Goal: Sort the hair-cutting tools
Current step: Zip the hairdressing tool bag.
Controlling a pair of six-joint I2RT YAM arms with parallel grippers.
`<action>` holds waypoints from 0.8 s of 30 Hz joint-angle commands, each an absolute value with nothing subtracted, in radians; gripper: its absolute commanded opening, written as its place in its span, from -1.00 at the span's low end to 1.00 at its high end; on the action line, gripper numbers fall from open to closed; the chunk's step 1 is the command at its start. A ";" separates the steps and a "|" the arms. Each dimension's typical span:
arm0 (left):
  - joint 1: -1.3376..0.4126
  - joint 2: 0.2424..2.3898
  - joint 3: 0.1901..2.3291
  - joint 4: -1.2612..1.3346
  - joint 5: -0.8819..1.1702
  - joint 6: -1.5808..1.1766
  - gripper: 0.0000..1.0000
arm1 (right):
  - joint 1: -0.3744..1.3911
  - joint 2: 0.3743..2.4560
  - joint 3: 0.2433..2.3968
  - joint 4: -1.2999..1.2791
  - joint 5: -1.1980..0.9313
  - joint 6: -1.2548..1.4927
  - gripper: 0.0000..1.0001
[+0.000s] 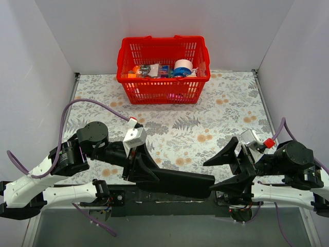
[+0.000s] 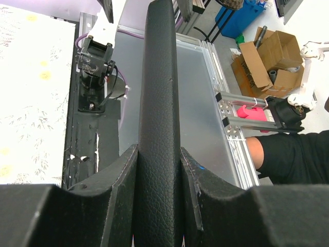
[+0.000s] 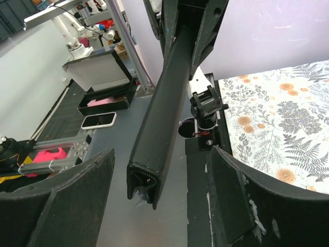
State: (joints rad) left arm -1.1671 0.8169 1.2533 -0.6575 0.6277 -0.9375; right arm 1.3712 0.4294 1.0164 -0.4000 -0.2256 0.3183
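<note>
Jaws of the left gripper (image 2: 159, 154) are pressed tight on a long, flat black textured pouch (image 1: 180, 181), one finger against each broad face, as the left wrist view shows with the pouch seen edge-on and running straight away from the camera. In the top view this arm sits at about 8 o'clock on the floral-patterned table (image 1: 205, 123). The pouch reaches from the left gripper toward 3 o'clock, lying along the near edge over the dark strip where the arm bases are bolted. In the right wrist view its free end is off the surface, with a narrow seam or opening at the tip. That end lies between the fingers of the right gripper (image 3: 162, 153), which are spread wide, one on each side of the pouch and touching neither face. The right arm sits at about 4 o'clock. Far back at 12 o'clock, well apart from both arms, a red plastic lattice basket (image 1: 164, 88) stands against the rear wall, holding mixed small items, among them a white and blue roll (image 1: 182, 66). Neither the silver scissors with pale blue loops nor the slim black comb shows in any view, so I cannot tell where they are.
</note>
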 commanded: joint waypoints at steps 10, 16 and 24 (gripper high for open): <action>-1.169 0.834 1.289 -0.580 0.558 -0.925 -1.00 | 1.379 0.480 0.983 -0.319 -0.299 0.357 0.45; -1.169 0.861 1.302 -0.561 0.557 -0.914 -1.00 | 1.379 0.514 0.979 -0.302 -0.310 0.356 -0.30; -1.170 0.786 1.309 -0.505 0.361 -0.966 -0.85 | 1.379 0.512 0.979 -0.313 -0.269 0.350 -0.97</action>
State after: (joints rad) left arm -1.1732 0.8410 1.2633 -0.6712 0.5484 -0.9554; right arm 1.3678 0.5037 0.9779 -0.3859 -0.2359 0.3336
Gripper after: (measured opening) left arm 0.305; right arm 0.120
